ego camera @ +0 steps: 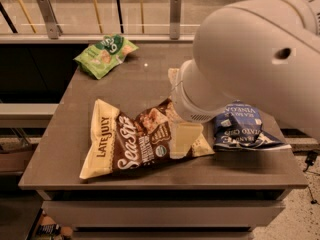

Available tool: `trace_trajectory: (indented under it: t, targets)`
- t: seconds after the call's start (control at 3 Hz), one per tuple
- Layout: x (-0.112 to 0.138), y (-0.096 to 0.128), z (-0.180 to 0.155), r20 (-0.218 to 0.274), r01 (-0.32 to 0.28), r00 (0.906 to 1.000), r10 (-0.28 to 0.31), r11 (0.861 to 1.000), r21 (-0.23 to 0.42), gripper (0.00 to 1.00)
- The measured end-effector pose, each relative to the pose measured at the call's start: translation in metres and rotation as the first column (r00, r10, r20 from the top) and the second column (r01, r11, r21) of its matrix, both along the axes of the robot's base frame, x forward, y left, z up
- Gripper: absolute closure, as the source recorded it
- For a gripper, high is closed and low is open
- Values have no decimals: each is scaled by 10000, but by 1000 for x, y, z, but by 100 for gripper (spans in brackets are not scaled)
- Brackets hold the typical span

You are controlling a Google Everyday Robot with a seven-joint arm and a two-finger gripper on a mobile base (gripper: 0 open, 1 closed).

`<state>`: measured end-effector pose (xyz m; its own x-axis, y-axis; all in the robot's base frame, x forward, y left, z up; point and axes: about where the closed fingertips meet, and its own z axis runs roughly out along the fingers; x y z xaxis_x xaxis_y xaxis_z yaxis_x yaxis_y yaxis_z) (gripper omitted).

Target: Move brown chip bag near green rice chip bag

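Camera view: you look down on a grey-brown worktop [140, 89] from its front edge, with the robot arm [250, 59] reaching in from the right.
Brown chip bag: you will find the brown chip bag [130, 144] lying flat near the front edge, a little left of the middle. Its long side slants up toward the right, and its "LATE JULY" end points at the front-left corner.
Green rice chip bag: the green rice chip bag [104, 55] lies at the back-left corner, well apart from the brown one, with bare worktop between them.
Gripper: the gripper [183, 140] is down at the right end of the brown chip bag, and its pale end overlaps the bag's cream edge there.
Gripper state: it is wide open, not clamped on the bag, though the arm's bulky wrist hides most of it.
Blue chip bag: a dark blue chip bag [240, 126] lies near the right edge, just beside the brown bag's right end and partly under the arm.
Arm: it hides the back-right part of the worktop from you.
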<state>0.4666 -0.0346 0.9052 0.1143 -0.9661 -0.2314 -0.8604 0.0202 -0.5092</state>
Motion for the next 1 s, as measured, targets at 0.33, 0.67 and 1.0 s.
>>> trace_trajectory:
  t: [0.33,0.67,1.0]
  targets:
    - [2,5,-21,-326,-182,9993,162,9980,-601,0]
    - [2,3,-37,-692,-288,9974,209,9929,-1154,0]
    - [-2,6,-44,-846,-639,9950,523,9880,-1409,0]
